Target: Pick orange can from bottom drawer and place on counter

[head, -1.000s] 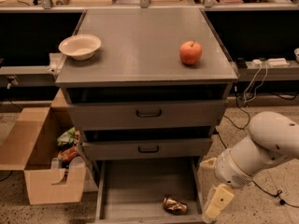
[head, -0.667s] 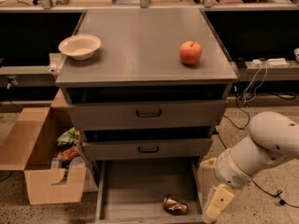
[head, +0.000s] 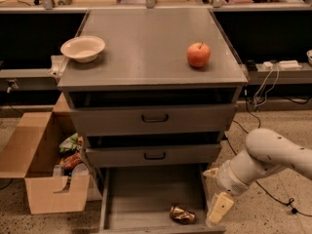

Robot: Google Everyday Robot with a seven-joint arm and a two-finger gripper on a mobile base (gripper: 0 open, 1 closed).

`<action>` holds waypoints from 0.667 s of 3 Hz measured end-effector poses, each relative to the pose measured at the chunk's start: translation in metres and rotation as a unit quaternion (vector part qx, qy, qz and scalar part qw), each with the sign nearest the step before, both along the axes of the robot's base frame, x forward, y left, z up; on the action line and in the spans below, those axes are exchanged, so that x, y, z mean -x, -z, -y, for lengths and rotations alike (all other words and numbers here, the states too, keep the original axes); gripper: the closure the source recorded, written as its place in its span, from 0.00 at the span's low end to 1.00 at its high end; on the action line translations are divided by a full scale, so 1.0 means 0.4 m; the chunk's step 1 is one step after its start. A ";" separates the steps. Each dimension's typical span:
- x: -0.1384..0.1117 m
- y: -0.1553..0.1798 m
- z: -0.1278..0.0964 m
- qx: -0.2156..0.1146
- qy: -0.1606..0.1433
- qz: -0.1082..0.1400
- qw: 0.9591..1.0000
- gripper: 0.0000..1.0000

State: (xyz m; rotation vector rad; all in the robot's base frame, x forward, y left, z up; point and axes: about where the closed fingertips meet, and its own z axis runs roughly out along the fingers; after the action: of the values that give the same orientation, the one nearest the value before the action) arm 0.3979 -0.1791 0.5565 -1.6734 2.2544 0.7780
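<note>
Reach step in hand, grasp not yet made.
Grey tabletop (head: 146, 48) above; bottom drawer (head: 146, 194) open; end effector (head: 219, 209) low at its near right corner, fully open, apparently holding nothing; creased orange can (head: 183, 214) on the drawer floor just left. Next, likely: shift left, close round it. No legible writing.

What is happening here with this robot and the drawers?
The orange can lies near the front of the open bottom drawer. The robot's end effector hangs beside it at the drawer's right wall, not holding it. The counter above carries an apple and a bowl.
</note>
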 end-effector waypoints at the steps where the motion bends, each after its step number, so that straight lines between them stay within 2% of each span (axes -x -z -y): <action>1: -0.057 0.134 0.010 -0.006 -0.019 0.012 1.000 0.00; 2: -0.104 0.258 0.009 -0.029 -0.028 0.015 0.999 0.00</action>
State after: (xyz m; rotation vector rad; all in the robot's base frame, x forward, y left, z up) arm 0.4395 -0.1828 0.4534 -1.7168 2.1533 0.8180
